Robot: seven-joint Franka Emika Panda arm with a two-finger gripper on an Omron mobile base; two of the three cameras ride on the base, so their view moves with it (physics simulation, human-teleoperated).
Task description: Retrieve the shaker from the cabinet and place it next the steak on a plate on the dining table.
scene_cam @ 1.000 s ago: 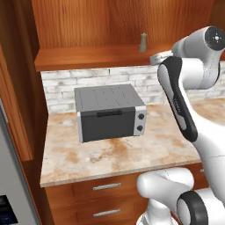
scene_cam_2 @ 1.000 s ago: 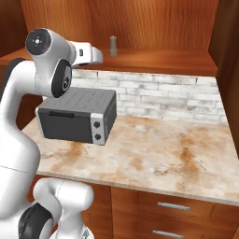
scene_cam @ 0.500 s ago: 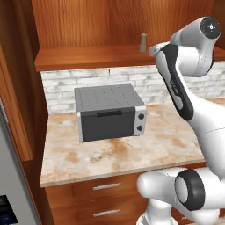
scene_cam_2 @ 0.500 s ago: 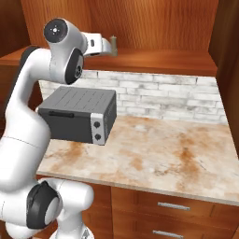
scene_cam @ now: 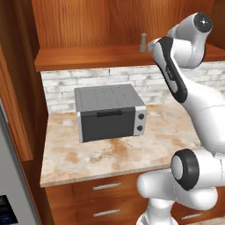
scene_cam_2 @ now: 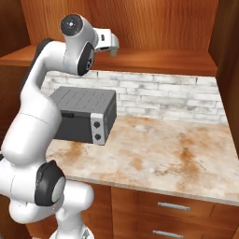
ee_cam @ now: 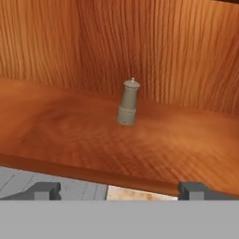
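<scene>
Starting at the left, we see the toaster oven (scene_cam: 110,112) sitting where it sat a second ago on the marble counter (scene_cam: 123,151), and the views have not shifted, so our base is parked. What has changed is our arm: over the last second it has swung up and in toward the cabinet (scene_cam: 96,56), and the hand now hangs higher than the shelf edge. Moving right along that shelf, the shaker (scene_cam: 143,42) stands upright near the back wall, untouched, with bare wood all around it. Just to its right in the left base view is our wrist; from the right base view the gripper (scene_cam_2: 113,48) points at the shelf. Through the hand camera the shaker (ee_cam: 129,102) is nearly centred and well ahead of us, while our two fingertips (ee_cam: 43,190) sit wide apart at the bottom, so the claw is open and holds nothing. We judge this as the approach being lined up: the reach forward and the grasp are yet to come, and the plate and steak on the dining table lie well beyond that.
</scene>
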